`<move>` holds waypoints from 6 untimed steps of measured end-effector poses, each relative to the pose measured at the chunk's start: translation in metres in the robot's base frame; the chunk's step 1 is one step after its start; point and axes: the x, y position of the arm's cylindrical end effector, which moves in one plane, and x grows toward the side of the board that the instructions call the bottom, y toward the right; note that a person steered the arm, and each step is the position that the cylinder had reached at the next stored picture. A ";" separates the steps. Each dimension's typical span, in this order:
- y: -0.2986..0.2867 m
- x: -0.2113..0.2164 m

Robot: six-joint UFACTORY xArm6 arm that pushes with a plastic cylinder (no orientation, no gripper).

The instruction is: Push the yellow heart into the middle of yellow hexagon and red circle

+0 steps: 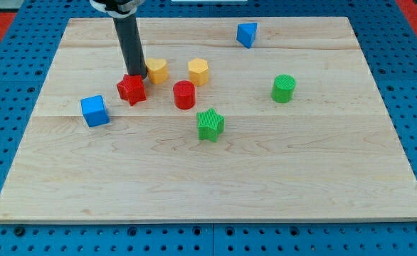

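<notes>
The yellow heart [156, 70] lies left of the yellow hexagon [198, 72], with a small gap between them. The red circle [184, 94] sits just below that gap. My rod comes down from the view's top and my tip [136, 74] ends between the red star [132, 89] and the yellow heart, right at the star's upper right and close to the heart's left side. Whether the tip touches either cannot be told.
A blue cube [94, 111] lies at the left, a green star [210, 124] below the red circle, a green cylinder [284, 88] at the right and a blue triangle [247, 33] near the top. The wooden board [265, 178] rests on a blue pegboard.
</notes>
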 end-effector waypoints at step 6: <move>0.063 -0.015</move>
